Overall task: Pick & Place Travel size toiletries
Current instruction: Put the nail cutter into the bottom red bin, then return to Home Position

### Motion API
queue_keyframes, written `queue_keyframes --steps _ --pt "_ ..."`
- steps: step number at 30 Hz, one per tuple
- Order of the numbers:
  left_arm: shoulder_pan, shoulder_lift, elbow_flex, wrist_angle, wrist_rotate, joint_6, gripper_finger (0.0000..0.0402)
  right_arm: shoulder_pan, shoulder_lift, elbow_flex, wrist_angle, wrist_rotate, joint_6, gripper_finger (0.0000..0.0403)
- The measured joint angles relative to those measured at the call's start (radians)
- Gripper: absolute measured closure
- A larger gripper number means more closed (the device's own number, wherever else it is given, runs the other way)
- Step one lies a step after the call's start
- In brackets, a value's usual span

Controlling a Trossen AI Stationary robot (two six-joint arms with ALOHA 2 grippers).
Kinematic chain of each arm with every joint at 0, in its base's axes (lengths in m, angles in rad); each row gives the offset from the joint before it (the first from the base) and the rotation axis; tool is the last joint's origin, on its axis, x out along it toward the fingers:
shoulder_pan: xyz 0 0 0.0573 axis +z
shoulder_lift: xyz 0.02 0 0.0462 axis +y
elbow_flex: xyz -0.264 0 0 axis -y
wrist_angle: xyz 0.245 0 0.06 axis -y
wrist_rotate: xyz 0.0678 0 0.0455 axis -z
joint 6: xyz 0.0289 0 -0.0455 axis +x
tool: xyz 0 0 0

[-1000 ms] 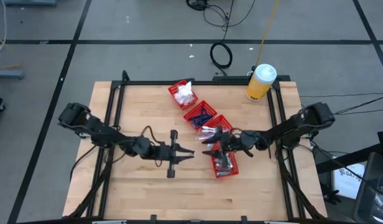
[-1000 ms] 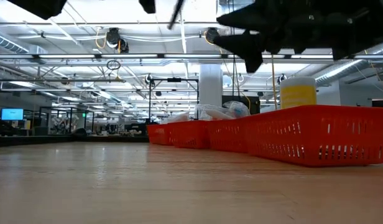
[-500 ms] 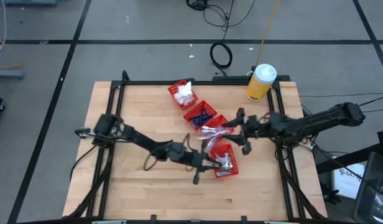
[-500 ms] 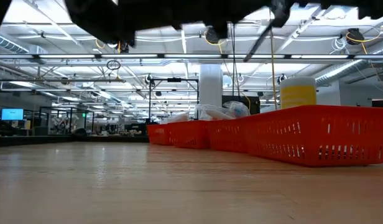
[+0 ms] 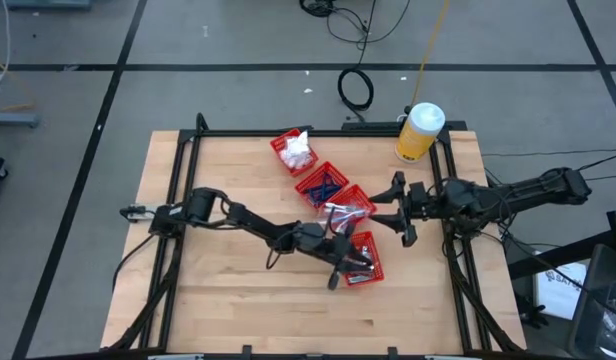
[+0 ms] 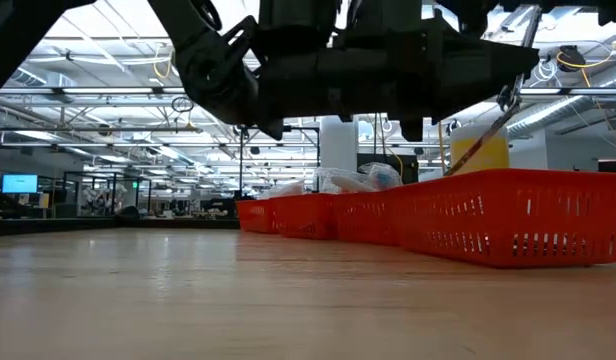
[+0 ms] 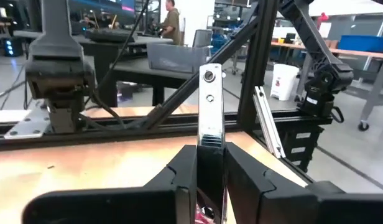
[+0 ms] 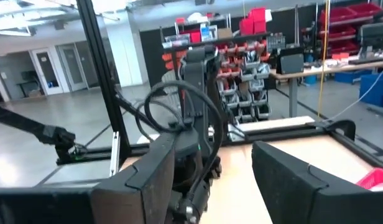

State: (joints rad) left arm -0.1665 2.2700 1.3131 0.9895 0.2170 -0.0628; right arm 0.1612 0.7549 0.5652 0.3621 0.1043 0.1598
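Reaching across the table, the left gripper (image 5: 346, 263) hangs over the nearest red bin (image 5: 362, 259), pinching a thin silvery piece (image 7: 209, 127) upright between its fingers (image 7: 179, 174); the left wrist view shows the piece clamped snugly. This looks like the placing step: the piece appears ready to be let go into that bin, so the next move probably calls for spreading the fingers while staying above the bin's walls.

The right gripper (image 5: 400, 208) waits to the right of the row of bins, its fingers (image 8: 154, 162) standing apart with nothing between them.

Four bins run in a diagonal line from far-left to near-right. White soft packets (image 5: 298, 149) fill the farthest, dark blue pieces (image 5: 323, 184) the next, clear-wrapped sticks (image 5: 340, 210) the third, and small silvery pieces (image 5: 366, 260) lie in the nearest.

A yellow bottle (image 5: 419, 131) stands at the far right corner of the pale wooden table (image 5: 228, 180), which is framed by black rails. Beyond it lies grey floor with cables, and the low view shows a large lit workshop hall.
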Motion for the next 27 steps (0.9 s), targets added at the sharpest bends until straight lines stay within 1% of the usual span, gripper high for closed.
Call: queue_keyframes --steps 5,9,12,15,20,24,27 --pt "-0.002 -0.001 0.000 -0.050 0.000 -0.014 0.0336 0.000 0.012 0.000 -0.004 0.000 0.003 0.0202" --pt "0.001 -0.002 0.000 -0.122 -0.064 -0.138 0.0333 0.000 0.012 0.000 -0.001 0.000 -0.010 0.0202" --pt "0.008 -0.002 0.000 -0.203 -0.069 -0.168 0.0318 0.000 0.012 0.000 -0.001 0.000 -0.013 0.0202" --pt "0.010 -0.002 0.000 -0.237 -0.095 -0.169 0.0280 0.000 0.012 0.000 -0.001 0.000 -0.015 0.0202" --pt "0.011 -0.002 0.000 -0.246 -0.181 -0.137 0.0188 0.000 0.012 0.000 -0.006 0.000 -0.015 0.0202" --pt "0.024 -0.034 0.000 -0.264 -0.191 -0.116 0.0130 0.000 0.012 0.000 -0.021 0.000 -0.003 0.0202" --pt "0.035 -0.082 0.000 -0.295 -0.167 -0.167 0.0101 0.000 0.012 0.000 -0.031 0.000 0.008 0.0202"
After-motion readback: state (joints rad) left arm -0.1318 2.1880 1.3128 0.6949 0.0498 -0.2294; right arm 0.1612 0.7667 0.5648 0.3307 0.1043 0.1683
